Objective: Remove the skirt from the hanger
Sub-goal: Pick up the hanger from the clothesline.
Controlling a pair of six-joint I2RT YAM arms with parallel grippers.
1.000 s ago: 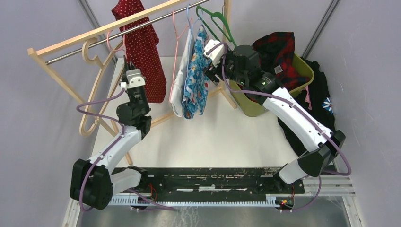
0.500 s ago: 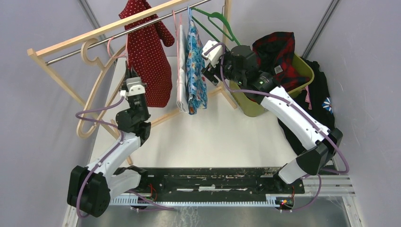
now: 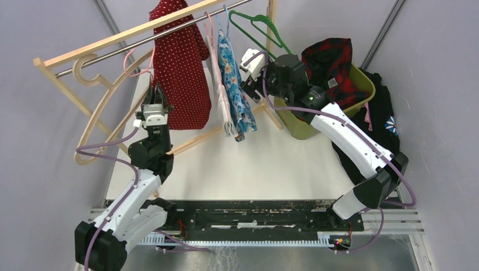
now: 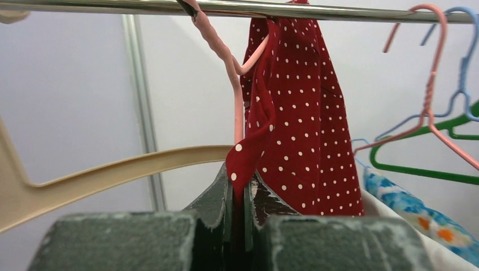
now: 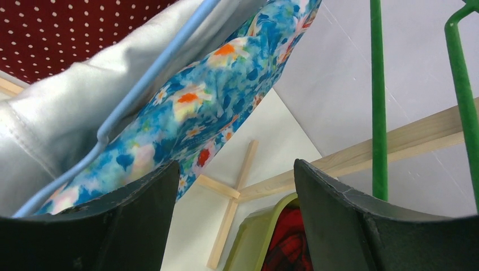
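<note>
The left gripper [image 4: 240, 183], at ten o'clock over the desk [image 3: 271, 164], has its jaws clenched on an upper corner of the red polka-dot skirt [image 4: 299, 124]. The skirt hangs from a pink hanger [image 4: 233, 79] on the metal rail [image 4: 339, 10] at eleven o'clock. The right gripper [image 5: 234, 175], jaws released and holding nothing, hovers at one o'clock just beside a blue floral garment [image 5: 209, 107].

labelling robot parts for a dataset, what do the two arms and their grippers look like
Both the left arm and right arm have white links, black joints and a looping purple cable. The left gripper and right gripper have dark grey tapered fingers.
</note>
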